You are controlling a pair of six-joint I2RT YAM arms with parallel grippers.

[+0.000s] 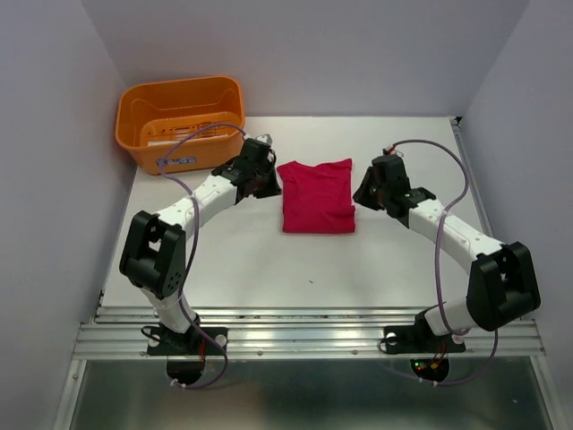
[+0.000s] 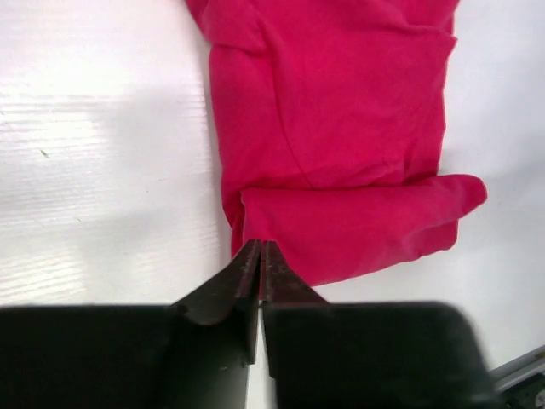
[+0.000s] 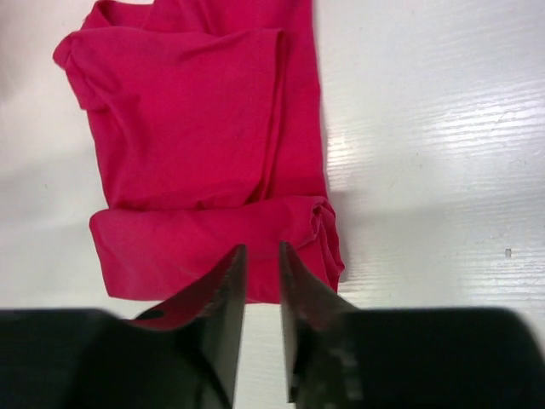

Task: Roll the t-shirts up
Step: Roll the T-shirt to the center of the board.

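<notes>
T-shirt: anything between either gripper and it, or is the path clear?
Nothing visible. The left gripper and right gripper both have their tips in the air by the sides of the t-shirt. The orange basket stands apart at the far-left corner.

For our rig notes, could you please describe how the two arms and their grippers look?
Both the left arm and the right arm have white links between bulky black joint housings. A thin lilac cable loops along each, from base to wrist. The left gripper and the right gripper have dark, flat fingers tapering to points. No markings show.
</notes>
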